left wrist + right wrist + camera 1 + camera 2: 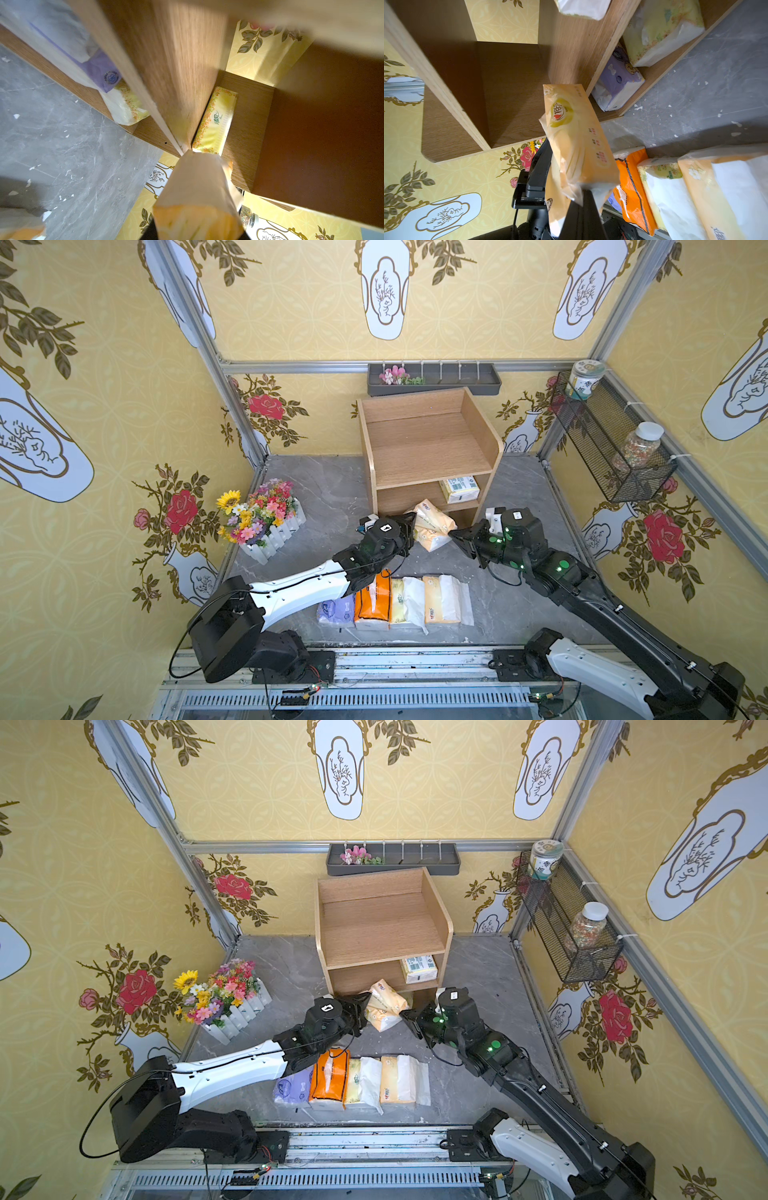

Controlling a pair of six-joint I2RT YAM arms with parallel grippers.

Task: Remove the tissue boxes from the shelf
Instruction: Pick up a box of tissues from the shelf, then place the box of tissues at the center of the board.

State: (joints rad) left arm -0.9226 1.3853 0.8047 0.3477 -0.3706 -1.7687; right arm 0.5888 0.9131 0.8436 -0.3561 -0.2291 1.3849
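The wooden shelf (424, 439) stands at the back of the grey table. Its middle tier holds a yellow tissue pack with green print (459, 488), also in the left wrist view (216, 122). A lavender pack (618, 83) and a pale yellow pack (660, 31) lie on the bottom tier. In front of the shelf, cream-orange packs (430, 524) hang between both grippers. My left gripper (409, 522) is shut on one end (197, 197). My right gripper (454, 536) is shut on the wrap at the other side (577, 141).
A row of packs lies at the table's front: lavender (334, 610), orange (372, 599), and cream ones (440, 599). A flower planter (266, 518) stands at the left. A wire basket with jars (611, 439) hangs on the right wall, and a grey tray (432, 379) behind the shelf.
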